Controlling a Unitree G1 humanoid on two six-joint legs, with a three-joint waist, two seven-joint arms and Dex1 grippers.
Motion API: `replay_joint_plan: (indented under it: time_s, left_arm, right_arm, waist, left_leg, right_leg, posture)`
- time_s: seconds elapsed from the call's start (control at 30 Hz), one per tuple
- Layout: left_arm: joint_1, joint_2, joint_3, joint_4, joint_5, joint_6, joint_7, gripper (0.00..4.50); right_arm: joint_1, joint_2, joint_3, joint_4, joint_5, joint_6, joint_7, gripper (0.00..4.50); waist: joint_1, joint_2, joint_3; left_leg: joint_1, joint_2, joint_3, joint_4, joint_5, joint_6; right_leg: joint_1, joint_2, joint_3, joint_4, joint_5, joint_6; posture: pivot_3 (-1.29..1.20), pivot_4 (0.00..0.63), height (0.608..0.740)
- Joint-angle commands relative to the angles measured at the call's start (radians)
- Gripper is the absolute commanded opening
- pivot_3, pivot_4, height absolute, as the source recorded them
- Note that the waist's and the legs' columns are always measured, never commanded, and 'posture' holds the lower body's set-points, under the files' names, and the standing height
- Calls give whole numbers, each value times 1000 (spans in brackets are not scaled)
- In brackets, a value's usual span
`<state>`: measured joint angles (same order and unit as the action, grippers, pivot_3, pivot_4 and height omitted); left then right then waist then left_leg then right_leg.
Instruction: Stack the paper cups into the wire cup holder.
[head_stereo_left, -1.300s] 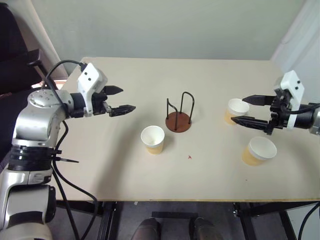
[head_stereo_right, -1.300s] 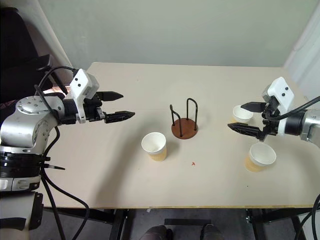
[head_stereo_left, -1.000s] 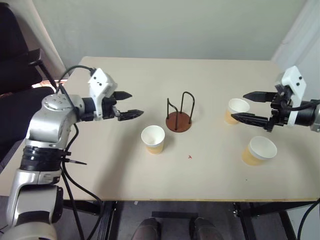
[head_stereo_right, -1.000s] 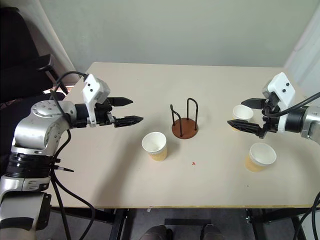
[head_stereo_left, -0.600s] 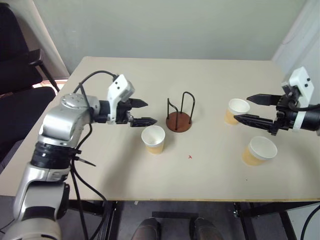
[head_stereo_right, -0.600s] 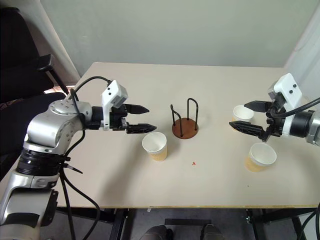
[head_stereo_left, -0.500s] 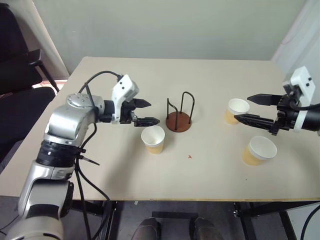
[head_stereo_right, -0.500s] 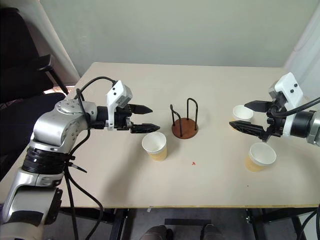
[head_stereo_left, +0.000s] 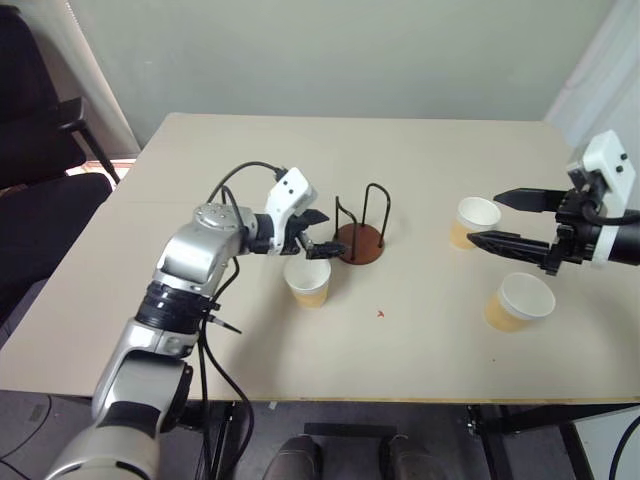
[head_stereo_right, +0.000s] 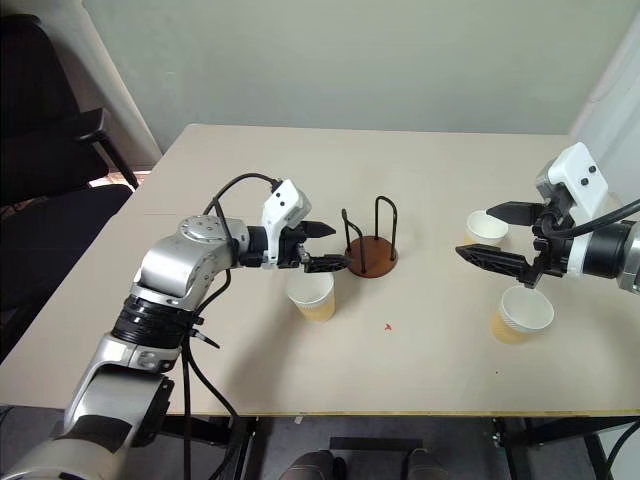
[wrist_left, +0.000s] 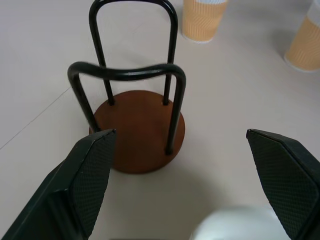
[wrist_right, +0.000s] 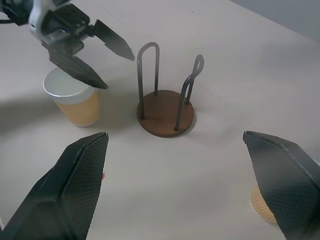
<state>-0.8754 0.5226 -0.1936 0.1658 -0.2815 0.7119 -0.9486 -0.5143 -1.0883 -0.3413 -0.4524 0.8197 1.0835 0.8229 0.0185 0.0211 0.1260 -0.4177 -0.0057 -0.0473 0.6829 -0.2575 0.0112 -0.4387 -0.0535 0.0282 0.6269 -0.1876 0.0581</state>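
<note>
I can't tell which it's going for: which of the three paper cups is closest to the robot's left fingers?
The tan-walled, white-rimmed paper cup just left of the brown-based wire cup holder. The open left fingers hover right above its rim; the other two cups stand far across the table.

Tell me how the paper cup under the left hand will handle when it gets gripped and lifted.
The paper cup is probably very light: thin-walled and empty, white inside showing. Its open rim likely dents under a hard squeeze, so a gentle grip suits. Standing upright on a narrower bottom, it may tip if the open left hand above it nudges the rim sideways.
</note>
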Motion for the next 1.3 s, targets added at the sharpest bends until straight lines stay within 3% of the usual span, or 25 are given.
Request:
replay_joint_plan:
  time_s: [0.03,0.57,0.67,1.0,1.03,1.3]
  left_arm:
    - [-34,-29,0,20,22,-36,20,4500]
    - [-90,-217,10,163,85,-129,148,4500]
    - [-87,-204,16,137,85,-129,138,3938]
    - [-93,-187,42,159,103,-143,188,258]
    - [-94,-188,41,166,104,-147,189,47]
    - [-86,-197,32,134,71,-151,134,47]
  right_arm:
    - [3,-30,-54,-30,15,1,-11,4481]
    - [50,-37,-94,-63,60,3,-48,4481]
    - [61,-38,-103,-64,62,-1,-50,4500]
    - [79,-31,-105,-58,60,-16,-57,4500]
    - [78,-30,-102,-57,59,-18,-57,4500]
    - [87,-41,-109,-62,61,-24,-53,4500]
  waist:
    - [1,0,0]
    - [8,0,0]
    - [9,0,0]
    - [10,0,0]
    - [10,0,0]
    - [10,0,0]
  left_leg:
    - [0,0,0,0,0,0]
    - [0,-1,2,1,0,1]
    - [0,-1,2,1,0,1]
    - [0,-2,2,2,1,2]
    - [0,-2,2,2,1,2]
    - [0,-2,2,2,1,2]
  right_leg:
    - [0,0,0,0,0,0]
    - [1,0,2,0,1,4]
    - [1,0,2,0,1,5]
    - [1,0,2,0,1,5]
    - [1,0,2,0,1,5]
    - [1,0,2,0,1,5]
  posture:
    - [0,150,740]
    - [0,150,740]
    - [0,150,740]
    - [0,150,740]
    - [0,150,740]
    - [0,150,740]
